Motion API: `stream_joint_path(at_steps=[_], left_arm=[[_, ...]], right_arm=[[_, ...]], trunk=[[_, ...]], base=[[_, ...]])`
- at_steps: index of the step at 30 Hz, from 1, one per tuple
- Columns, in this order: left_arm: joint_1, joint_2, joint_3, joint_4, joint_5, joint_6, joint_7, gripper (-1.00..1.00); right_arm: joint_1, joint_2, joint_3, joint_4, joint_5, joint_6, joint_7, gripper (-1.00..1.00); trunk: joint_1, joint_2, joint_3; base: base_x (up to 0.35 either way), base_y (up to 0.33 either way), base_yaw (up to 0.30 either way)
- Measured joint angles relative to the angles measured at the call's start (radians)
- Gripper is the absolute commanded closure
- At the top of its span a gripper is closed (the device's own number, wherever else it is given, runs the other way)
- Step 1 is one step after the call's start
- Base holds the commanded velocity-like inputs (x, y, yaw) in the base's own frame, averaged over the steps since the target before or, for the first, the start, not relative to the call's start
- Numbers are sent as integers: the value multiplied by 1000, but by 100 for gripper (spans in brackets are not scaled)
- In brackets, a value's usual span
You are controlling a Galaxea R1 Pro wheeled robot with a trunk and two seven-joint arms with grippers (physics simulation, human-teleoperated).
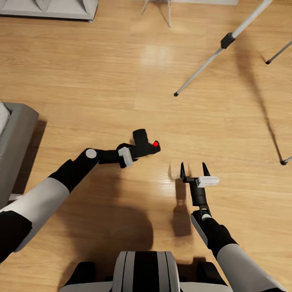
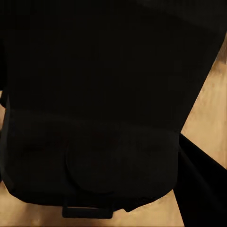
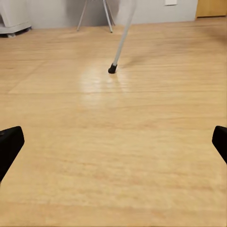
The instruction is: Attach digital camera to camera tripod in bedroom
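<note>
My left gripper (image 1: pixel 140 151) is shut on the digital camera (image 1: pixel 144 145), a small black body with a red round button, held above the plank floor at mid-frame. In the left wrist view the camera's dark body (image 2: pixel 94 104) looms very close. The camera tripod's silver-grey legs (image 1: pixel 221 50) with black joints and feet slant down at the upper right; its head is out of view. One leg's black foot (image 3: pixel 112 69) stands ahead of my right gripper (image 1: pixel 195 167), which is open and empty, its fingertips (image 3: pixel 9 142) wide apart over bare floor.
A grey bed frame corner (image 1: pixel 16 138) sits at the left edge. Grey furniture (image 1: pixel 52 10) lines the far wall at upper left, with thin pale legs (image 1: pixel 168 12) of another stand beside it. A wooden door (image 3: pixel 212 7) shows far off.
</note>
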Motion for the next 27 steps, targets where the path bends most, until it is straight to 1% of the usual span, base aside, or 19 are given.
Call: stream_joint_path(at_steps=[2,4,5,8,10,11,17,18,22,23,25,27], left_arm=[[0,3,20,-25,2,12,0,100],[0,7,46,-53,3,39,-2,100],[1,9,73,-84,2,82,-7,100],[1,10,107,-131,-3,180,-25,100],[1,10,124,-165,-2,266,-41,100],[1,10,137,-203,0,354,-57,100],[1,15,161,-352,5,631,-94,100],[1,21,165,-403,8,725,-107,100],[1,46,169,-502,6,898,-146,100],[2,59,170,-544,9,962,-174,100],[2,67,171,-585,10,1006,-211,100],[3,72,171,-622,12,1035,-256,100]], right_arm=[[0,0,0,0,0,0,0,-100],[0,0,0,0,0,0,0,-100],[0,0,0,0,1,0,0,-100],[0,0,0,0,0,0,0,-100],[0,0,0,0,1,0,0,-100],[0,0,0,0,0,0,0,-100],[0,0,0,0,0,0,0,-100],[0,0,0,0,1,0,0,-100],[0,0,0,0,1,0,0,-100],[0,0,0,0,0,0,0,-100],[0,0,0,0,1,0,0,-100],[0,0,0,0,0,0,0,-100]], trunk=[[0,0,3],[0,0,7],[0,0,8],[0,0,13],[0,0,16],[0,0,18],[0,0,28],[0,0,29],[0,0,36],[0,0,37],[0,0,41],[0,0,44]], base=[[0,0,0],[0,0,0],[0,0,0],[0,0,0],[0,0,0],[0,0,0],[0,0,0],[0,0,0],[0,0,0],[0,0,0],[0,0,0],[0,0,0]])
